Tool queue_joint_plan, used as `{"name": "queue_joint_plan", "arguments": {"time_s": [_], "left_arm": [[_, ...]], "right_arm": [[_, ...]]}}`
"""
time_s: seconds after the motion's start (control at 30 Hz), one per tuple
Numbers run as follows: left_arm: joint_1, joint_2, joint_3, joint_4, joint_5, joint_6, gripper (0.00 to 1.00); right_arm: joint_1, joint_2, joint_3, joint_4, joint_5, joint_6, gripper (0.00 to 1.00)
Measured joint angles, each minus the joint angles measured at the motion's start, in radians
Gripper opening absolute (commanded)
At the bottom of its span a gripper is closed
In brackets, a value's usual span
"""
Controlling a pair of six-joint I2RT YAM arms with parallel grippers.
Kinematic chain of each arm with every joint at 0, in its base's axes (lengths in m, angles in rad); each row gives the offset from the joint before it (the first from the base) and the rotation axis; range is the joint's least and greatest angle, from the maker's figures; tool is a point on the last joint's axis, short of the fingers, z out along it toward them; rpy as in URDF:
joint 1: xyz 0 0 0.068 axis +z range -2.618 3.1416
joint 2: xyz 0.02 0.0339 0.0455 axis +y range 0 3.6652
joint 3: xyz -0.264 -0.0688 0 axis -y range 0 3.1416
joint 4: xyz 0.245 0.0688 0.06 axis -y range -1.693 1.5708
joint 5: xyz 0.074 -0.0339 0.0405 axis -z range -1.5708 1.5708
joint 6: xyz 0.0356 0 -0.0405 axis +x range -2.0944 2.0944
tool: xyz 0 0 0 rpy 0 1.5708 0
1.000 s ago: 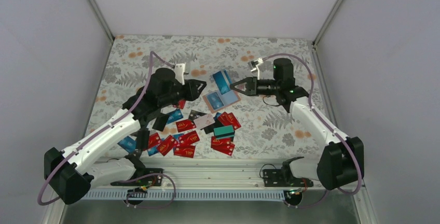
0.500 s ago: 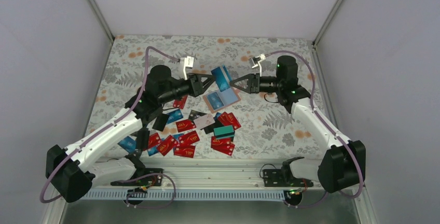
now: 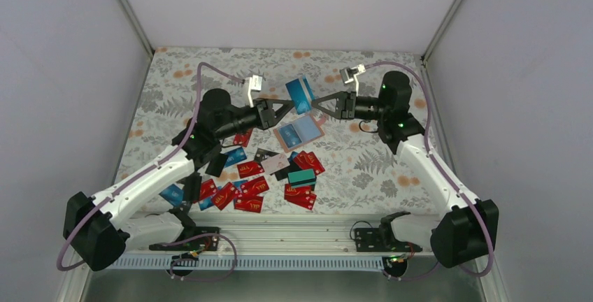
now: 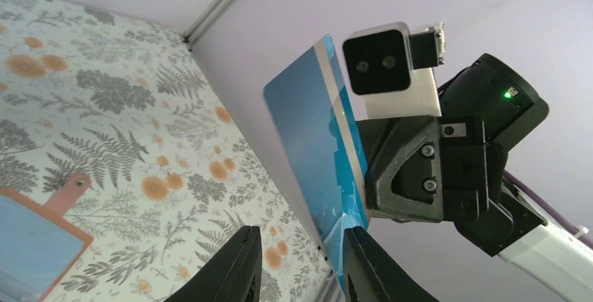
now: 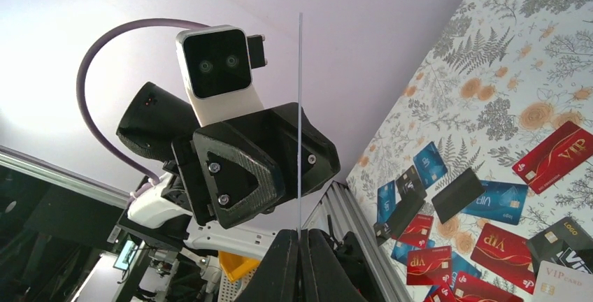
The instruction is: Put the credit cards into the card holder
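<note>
Blue card (image 3: pixel 301 93): glossy plastic rectangle, raised above counter (image 3: pixel 391 169) at upper centre, long axis steep, top leaning left.
Right pincer (image 5: pixel 299 235): pressed together on card's lower edge.
Left pincer (image 3: pixel 287 105): spread, just beside card.
Card holder (image 3: pixel 299 133): open flat below card, tan rim, blue-grey inside.

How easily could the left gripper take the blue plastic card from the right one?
Probably yes: the left gripper has open fingers either side of the blue plastic card, held upright by the shut right gripper; nothing blocks it.
</note>
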Motion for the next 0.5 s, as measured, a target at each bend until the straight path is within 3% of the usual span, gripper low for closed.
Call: {"name": "queue_joint_plan", "arguments": {"time_s": [0.5], "left_arm": [[0.0, 0.05, -0.042, 0.2, 0.066, -0.088, 0.19]], "right_arm": [[0.016, -0.006, 0.0, 0.008, -0.004, 0.021, 0.04]]}}
